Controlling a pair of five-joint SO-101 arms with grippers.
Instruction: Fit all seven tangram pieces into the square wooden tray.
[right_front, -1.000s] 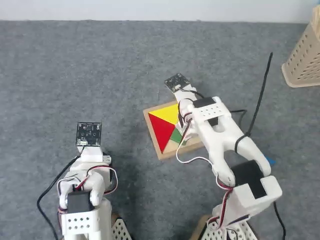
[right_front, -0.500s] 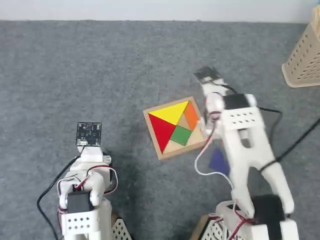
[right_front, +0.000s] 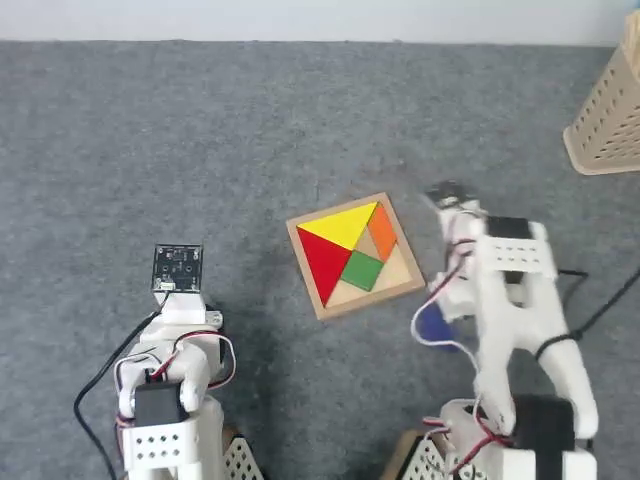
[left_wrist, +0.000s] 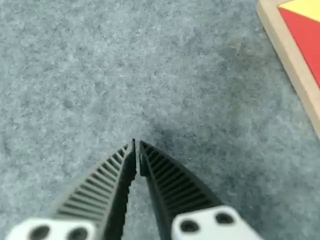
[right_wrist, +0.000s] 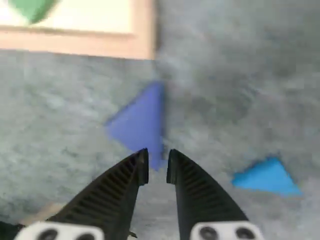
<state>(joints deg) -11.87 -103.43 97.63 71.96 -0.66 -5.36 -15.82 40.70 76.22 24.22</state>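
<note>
The square wooden tray (right_front: 305, 270) lies at the table's middle with yellow (right_front: 340, 228), red (right_front: 324, 262), green (right_front: 362, 270) and orange (right_front: 382, 230) pieces in it; pale areas fill its near right part. A dark blue triangle (right_front: 432, 322) lies on the carpet off the tray's near right corner, partly under the right arm (right_front: 510, 270). My right gripper (right_wrist: 157, 162) hovers narrowly open just above that dark blue triangle (right_wrist: 140, 122), with a light blue triangle (right_wrist: 265, 176) beside it. My left gripper (left_wrist: 136, 146) is shut over bare carpet, left of the tray (left_wrist: 287, 45).
A cream perforated basket (right_front: 610, 110) stands at the far right edge. Grey carpet covers the whole table. Loose wires hang along the right arm near the tray's right side.
The right arm has swung from over the tray to its right side, uncovering the tray and ending above the dark blue triangle. The left arm has not moved.
</note>
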